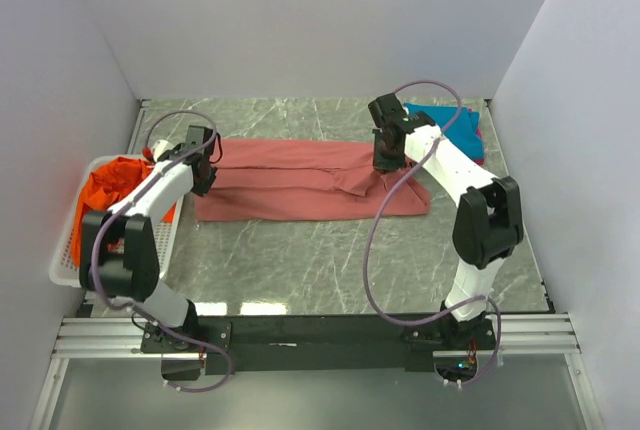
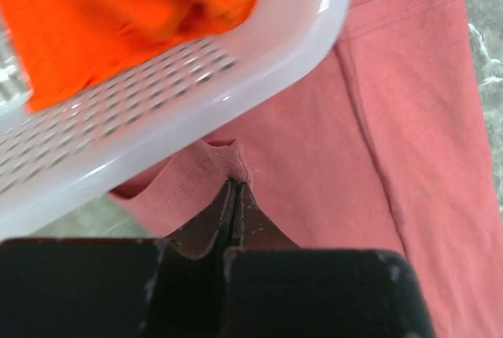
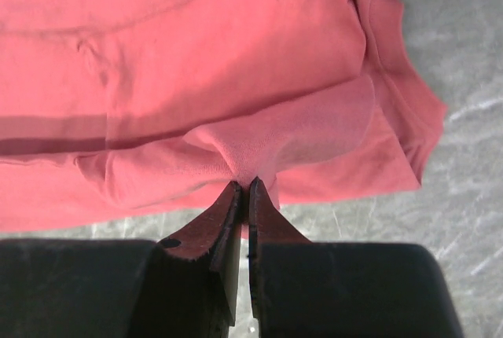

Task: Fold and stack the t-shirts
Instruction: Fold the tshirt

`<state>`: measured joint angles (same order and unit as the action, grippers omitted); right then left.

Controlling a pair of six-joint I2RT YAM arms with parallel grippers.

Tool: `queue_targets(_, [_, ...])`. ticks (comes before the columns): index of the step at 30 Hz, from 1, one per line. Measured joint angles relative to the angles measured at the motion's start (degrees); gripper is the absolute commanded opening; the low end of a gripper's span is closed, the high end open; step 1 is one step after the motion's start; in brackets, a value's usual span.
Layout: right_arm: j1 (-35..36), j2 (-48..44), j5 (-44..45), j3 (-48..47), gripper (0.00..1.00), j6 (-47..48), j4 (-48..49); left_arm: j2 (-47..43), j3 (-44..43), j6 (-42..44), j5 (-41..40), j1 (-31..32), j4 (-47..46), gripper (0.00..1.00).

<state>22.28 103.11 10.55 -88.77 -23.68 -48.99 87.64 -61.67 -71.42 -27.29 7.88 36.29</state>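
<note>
The left gripper (image 2: 236, 185) had its two fingers pressed together on a small peak of cloth, a pinch taken at the edge of the salmon-red shirt (image 2: 377, 118). The fabric rose to a little tuft right at the fingertips. From that pinch the shirt ran away toward 3 o'clock in the left wrist view, smooth apart from stitched seams. Just beyond the fingertips, toward 11 o'clock, the rim of the white mesh basket (image 2: 267, 59) overlapped the shirt's corner. The orange shirt (image 2: 118, 8) lay bunched inside the basket.

The right gripper (image 3: 244, 187) was likewise clamped on the salmon-red cloth, its fingers closed on a fold pulled up into a tent (possibly a sleeve flap, though I could not tell). The rest of the garment spread toward 12 o'clock in the right wrist view, with bare table at 3 o'clock.

From above, the salmon-red shirt lay as a long band across the middle of the grey marbled table (image 1: 300, 280), running from 9 o'clock to 3 o'clock. The left gripper was at its 9 o'clock end and the right gripper near its 2 o'clock edge. The basket sat at the table's 9 o'clock side, with orange cloth heaped up in it. The teal shirt (image 1: 447, 120) lay in the far corner toward 1 o'clock, close behind the right wrist.
</note>
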Motion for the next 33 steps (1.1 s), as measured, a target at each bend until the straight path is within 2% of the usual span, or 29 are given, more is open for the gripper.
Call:
queue_targets(3, [-0.81,3.32,-0.13,-2.99,0.01,0.02,-0.07,4.07,-2.16,1.90,0.48,-0.46,-1.77,0.01])
queue_targets(4, [-0.98,4.22,-0.17,-3.78,0.02,0.07,0.00,5.18,-2.82,2.34,0.52,-0.57,-2.08,0.06])
queue_targets(5, [-1.20,5.22,-0.17,-4.76,0.04,0.17,0.09,6.16,-3.39,2.95,0.57,-0.63,-2.49,0.18])
queue_targets(7, [-1.55,7.37,-0.24,-7.23,0.23,0.33,0.17,8.11,-4.92,3.89,0.48,-0.79,-2.60,0.39])
queue_targets(8, [-1.70,8.83,-0.37,-8.92,0.32,0.42,0.20,9.18,-6.05,4.31,0.44,-0.92,-2.38,0.64])
queue_targets(9, [-1.86,10.36,-0.48,-11.13,0.46,0.59,0.09,9.92,-7.13,4.92,0.44,-1.01,-2.25,0.78])
queue_targets(11, [-2.21,13.88,-0.37,-15.96,0.56,1.31,0.55,11.39,-9.88,5.09,0.74,-1.22,-1.90,0.99])
queue_targets(12, [-2.29,14.93,-0.28,-17.44,0.64,1.77,0.87,11.56,-10.84,5.51,0.83,-1.20,-2.01,0.99])
queue_targets(16, [-2.36,15.65,0.42,-18.91,0.67,2.54,2.43,11.06,-12.85,6.84,1.77,-1.20,-2.84,0.99])
queue_targets(17, [-2.40,14.84,0.42,-17.88,0.73,2.58,3.23,10.69,-12.87,7.37,2.12,-1.20,-2.95,0.99])
queue_targets(23, [-2.45,0.83,-6.47,3.23,0.78,2.78,11.45,8.37,-12.68,10.56,6.01,-0.20,-3.85,0.99])
queue_targets(25, [-2.45,-0.96,-9.35,6.69,0.78,2.75,12.66,8.04,-12.66,11.28,7.34,0.44,-4.44,1.00])
queue_targets(29, [-2.16,1.95,-14.27,7.08,0.79,2.75,15.80,8.04,-12.61,12.39,9.73,1.46,-5.46,0.99])
queue_targets(33, [-1.55,9.66,-17.90,1.22,0.79,2.34,16.52,8.04,-12.70,13.29,11.04,1.81,-5.51,0.99])
